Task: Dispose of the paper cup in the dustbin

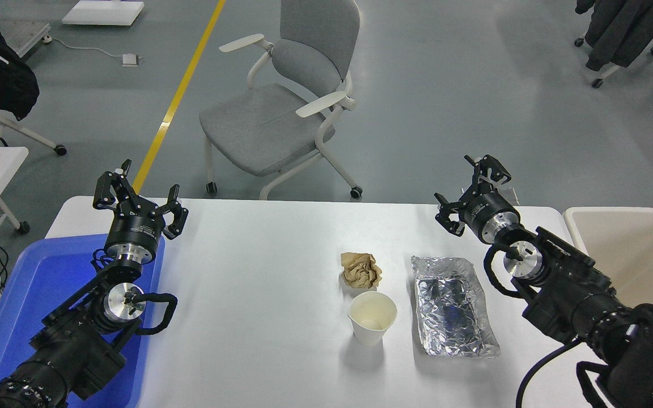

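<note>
- Small white tapered paper cup point(372, 324): upright on the white table point(258, 294), right of centre, cream inside facing up, free of both grippers.
- Crumpled brown paper ball point(361, 269): just behind the paper cup, near it but apart.
- Crinkled silver foil tray point(452, 306): flat on the table, just right of the paper cup, a narrow strip of bare table between them.
- Large beige plastic rectangular dustbin point(632, 249): at the table's right end (partly cut off by the picture's edge and partly hidden behind the right arm), well apart from the paper cup, with the foil tray between the two.
- Right gripper point(472, 190): raised over the table's far right corner, fingers spread apart, nothing held; well apart from the paper cup.
- Left gripper point(136, 195): raised at the table's far left corner, above the far end of the blue plastic tub point(20, 294), fingers spread wide, nothing held.
- Grey upholstered office chair with white frame and castors point(289, 105): on the grey floor beyond the table's far edge, unoccupied.
- Yellow floor line point(182, 90): runs diagonally to the left of the chair.
</note>
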You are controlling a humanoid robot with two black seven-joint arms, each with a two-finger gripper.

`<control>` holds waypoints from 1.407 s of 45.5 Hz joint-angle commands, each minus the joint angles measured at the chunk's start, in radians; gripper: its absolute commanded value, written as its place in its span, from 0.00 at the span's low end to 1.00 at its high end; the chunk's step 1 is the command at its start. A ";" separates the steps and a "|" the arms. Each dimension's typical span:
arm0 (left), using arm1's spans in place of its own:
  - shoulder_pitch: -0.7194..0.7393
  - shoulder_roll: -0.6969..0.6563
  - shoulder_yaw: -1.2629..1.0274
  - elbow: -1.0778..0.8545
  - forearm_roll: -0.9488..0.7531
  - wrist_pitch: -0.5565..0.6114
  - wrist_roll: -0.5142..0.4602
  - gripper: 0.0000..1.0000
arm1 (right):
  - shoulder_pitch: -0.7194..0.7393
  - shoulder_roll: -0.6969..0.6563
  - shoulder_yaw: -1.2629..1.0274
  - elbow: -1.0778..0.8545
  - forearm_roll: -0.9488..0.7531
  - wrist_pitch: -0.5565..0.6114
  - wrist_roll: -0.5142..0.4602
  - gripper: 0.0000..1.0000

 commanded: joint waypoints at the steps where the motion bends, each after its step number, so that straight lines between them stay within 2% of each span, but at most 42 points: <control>1: 0.000 0.000 0.000 0.000 0.001 0.000 0.002 1.00 | 0.002 0.001 0.001 0.007 0.000 0.003 0.000 1.00; 9: 0.000 0.002 0.002 0.000 0.001 0.000 0.002 1.00 | 0.003 -0.001 -0.013 0.049 -0.006 0.010 0.000 1.00; 17: 0.000 0.002 0.002 0.000 0.001 0.000 0.002 1.00 | 0.000 -0.031 -0.038 0.197 -0.055 0.027 0.001 1.00; 31: 0.000 0.002 0.002 0.000 0.001 0.000 0.000 1.00 | -0.015 -0.157 -0.064 0.517 -0.313 0.018 0.001 1.00; 45: 0.000 0.002 0.002 0.000 0.001 0.000 0.002 1.00 | 0.006 -0.389 -0.297 0.761 -0.475 0.014 0.008 1.00; 55: 0.000 0.003 0.002 0.000 0.001 0.000 0.000 1.00 | 0.019 -0.455 -0.394 0.804 -0.741 -0.020 0.014 1.00; 64: 0.000 0.002 0.002 0.000 0.001 0.000 0.002 1.00 | 0.019 -0.505 -0.398 0.869 -0.894 -0.085 0.066 0.98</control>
